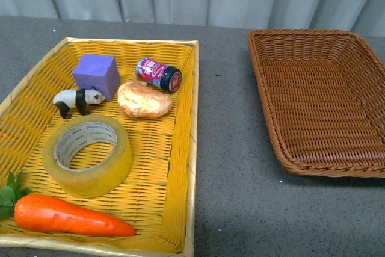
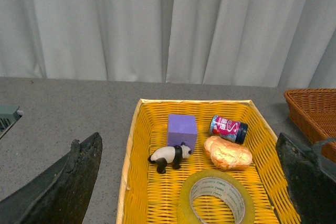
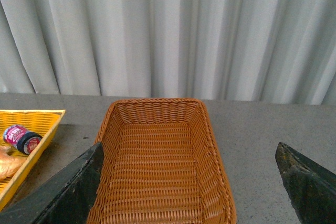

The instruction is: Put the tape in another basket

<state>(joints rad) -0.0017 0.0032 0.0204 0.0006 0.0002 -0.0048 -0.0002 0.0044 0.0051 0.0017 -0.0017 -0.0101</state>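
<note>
The tape (image 1: pixel 88 154), a wide yellowish roll with a white printed core, lies flat in the yellow woven tray (image 1: pixel 180 148) at the left; it also shows in the left wrist view (image 2: pixel 216 198). The brown wicker basket (image 1: pixel 283 124) stands at the right with nothing in it, also in the right wrist view (image 3: pixel 105 129). Neither gripper shows in the front view. My left gripper (image 2: pixel 189 182) is open, held above and in front of the yellow tray. My right gripper (image 3: pixel 191 182) is open in front of the brown basket.
In the yellow tray lie a purple cube (image 1: pixel 96 73), a toy panda (image 1: pixel 78 100), a bread roll (image 1: pixel 144 99), a small can on its side (image 1: pixel 159 74) and a toy carrot (image 1: pixel 66 216). Grey tabletop (image 1: pixel 228 167) separates the baskets. A curtain hangs behind.
</note>
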